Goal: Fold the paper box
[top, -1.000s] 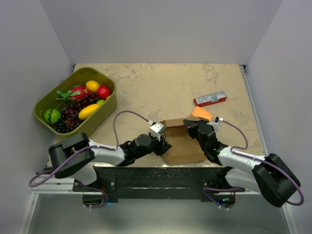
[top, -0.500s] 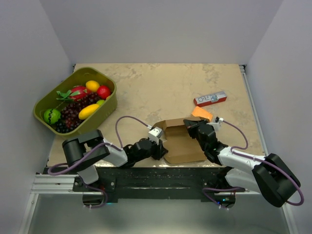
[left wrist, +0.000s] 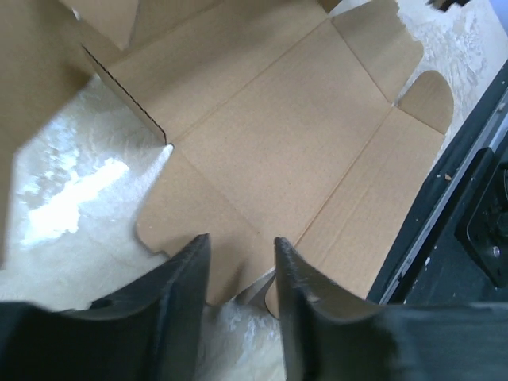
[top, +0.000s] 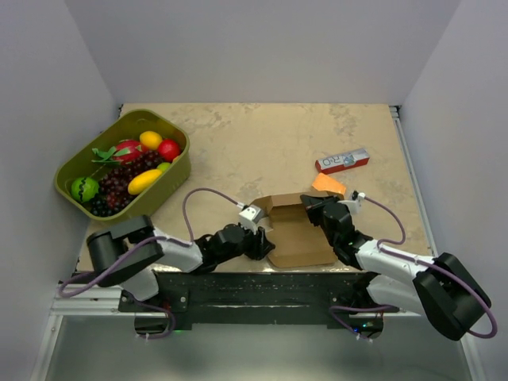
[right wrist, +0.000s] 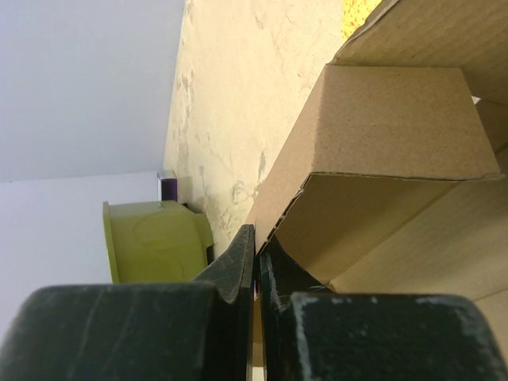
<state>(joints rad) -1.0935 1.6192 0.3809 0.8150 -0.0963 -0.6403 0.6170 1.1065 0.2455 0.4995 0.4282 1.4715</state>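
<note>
The brown paper box (top: 300, 238) lies partly folded near the table's front edge, with its far wall raised. My left gripper (top: 260, 241) is at its left edge. In the left wrist view the left gripper (left wrist: 240, 244) is open, its fingers low over the near edge of the flat cardboard sheet (left wrist: 294, 143), gripping nothing. My right gripper (top: 314, 208) is at the box's far right corner. In the right wrist view the right gripper (right wrist: 255, 240) is shut on a thin upright cardboard wall of the box (right wrist: 397, 119).
A green bin (top: 70, 190) with fruit stands at the far left and also shows in the right wrist view (right wrist: 155, 238). A small orange block (top: 328, 184) and a red-and-white carton (top: 343, 161) lie just beyond the box. The black base rail (top: 254, 287) runs along the near edge.
My left gripper has drawn back a little toward the near left, off the box's left flap. My right gripper and the box have stayed put.
</note>
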